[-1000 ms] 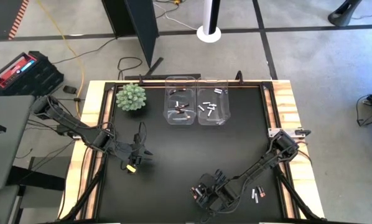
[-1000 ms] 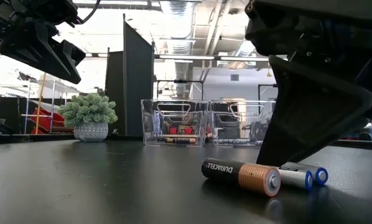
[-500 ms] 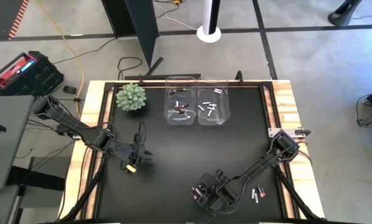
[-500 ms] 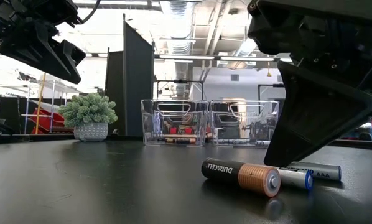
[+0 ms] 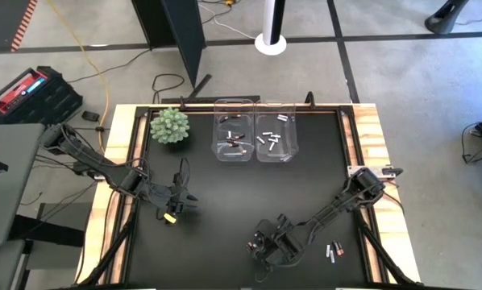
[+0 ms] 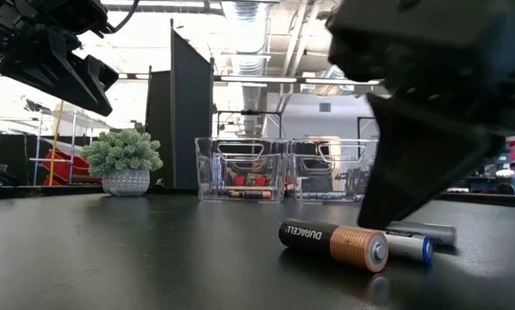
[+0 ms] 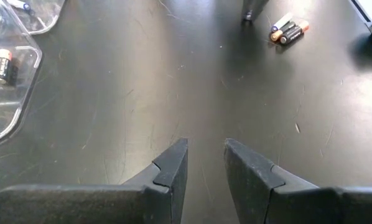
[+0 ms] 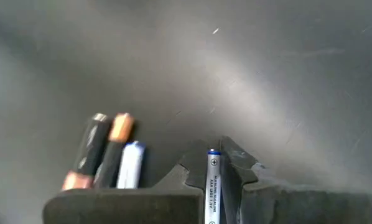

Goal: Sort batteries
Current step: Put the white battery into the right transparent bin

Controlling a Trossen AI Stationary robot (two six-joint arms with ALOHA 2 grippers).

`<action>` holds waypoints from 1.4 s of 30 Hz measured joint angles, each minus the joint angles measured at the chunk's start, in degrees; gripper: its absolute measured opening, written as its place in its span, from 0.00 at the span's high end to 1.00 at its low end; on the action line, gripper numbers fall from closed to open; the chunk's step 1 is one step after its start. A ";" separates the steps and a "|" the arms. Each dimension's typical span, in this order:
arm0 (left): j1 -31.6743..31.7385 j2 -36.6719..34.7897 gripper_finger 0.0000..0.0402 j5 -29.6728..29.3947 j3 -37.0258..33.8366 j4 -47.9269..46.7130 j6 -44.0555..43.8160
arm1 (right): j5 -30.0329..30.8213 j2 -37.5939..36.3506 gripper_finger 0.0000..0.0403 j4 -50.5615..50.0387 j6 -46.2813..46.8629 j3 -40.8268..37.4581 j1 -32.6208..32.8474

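Observation:
My right gripper [image 8: 214, 155] stands near the table's near edge, around its middle [image 5: 259, 246], shut on a white battery with a blue end [image 8: 213, 180]. Beside it two dark copper-ended batteries [image 8: 99, 152] and a white one [image 8: 130, 165] lie on their sides on the black table; the front dark one [image 6: 335, 241] shows large in the low view. A second small group of batteries [image 5: 331, 252] lies farther right. My left gripper [image 7: 204, 146] hovers open over the left part of the table [image 5: 173, 215], with nothing between its fingers. My right gripper pinches the white battery's long sides [image 8: 213, 171] between its two fingers. The fingers slant down from above. The blue end [image 8: 214, 153] lies between the fingertips. In the low view the battery [image 6: 425, 231] lies about level, just above the table; whether it touches the table I cannot tell.
Two clear bins stand at the far edge: the left one [image 5: 234, 130] holds dark batteries, the right one [image 5: 275, 130] white ones. A small potted plant [image 5: 169, 126] stands at the far left. Bare black table lies between the arms and the bins.
My right gripper has shifted a little toward the far edge. The white battery at its fingers has swung from nearly end-on to side-on in the low view and now sits a bit higher and closer to the gripper. The other batteries have stayed put.

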 joint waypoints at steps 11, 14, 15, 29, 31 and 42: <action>0.00 -0.02 0.75 0.00 0.01 0.01 0.00 | 1.63 -3.62 0.91 -3.32 -9.60 -0.39 -5.41; 0.01 -0.02 0.75 0.00 -0.02 0.00 0.00 | 1.99 -5.49 0.91 -5.51 -11.64 -0.29 -6.99; 0.00 -0.02 0.75 0.00 -0.02 0.00 0.00 | 1.99 -5.93 0.91 -6.09 -12.48 -0.31 -7.48; 0.01 -0.02 0.75 0.00 -0.02 -0.02 0.00 | 4.45 -22.10 0.91 -17.14 -23.28 -0.28 -14.02; 0.01 -0.02 0.75 0.00 0.00 -0.02 0.00 | 4.44 -25.19 0.91 -17.10 -26.85 -0.28 -16.34; 0.00 -0.02 0.75 0.00 0.01 -0.02 0.00 | -2.02 -35.95 0.91 -13.85 -46.73 -0.20 -39.27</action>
